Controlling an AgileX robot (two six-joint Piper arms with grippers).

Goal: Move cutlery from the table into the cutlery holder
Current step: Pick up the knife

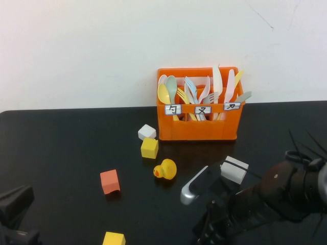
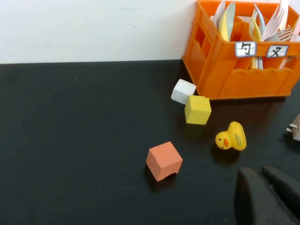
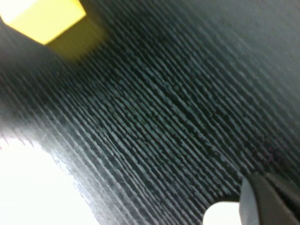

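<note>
Three compartments of the orange cutlery holder (image 1: 198,122) stand packed with pastel plastic spoons, forks and knives at the back of the black table (image 1: 61,153), against the white wall. In the high view a white cube (image 1: 146,132) and a yellow cube (image 1: 149,148) lie just off its front left corner, a yellow rubber duck (image 1: 165,169) sits nearer the robot, an orange cube (image 1: 110,181) is further left, and another yellow cube (image 1: 113,239) is at the near edge. A white charger plug (image 1: 234,169) lies right of the duck, just above the right arm.

The right end effector (image 1: 212,224) hangs low near the front edge, its jaws shut on nothing; its wrist view shows blurred table, one yellow cube and something white by the fingertips.

The left end effector (image 2: 269,197) is parked at the near left corner, shut and empty. Its wrist view shows the holder's side wall, which the high view does not.
</note>
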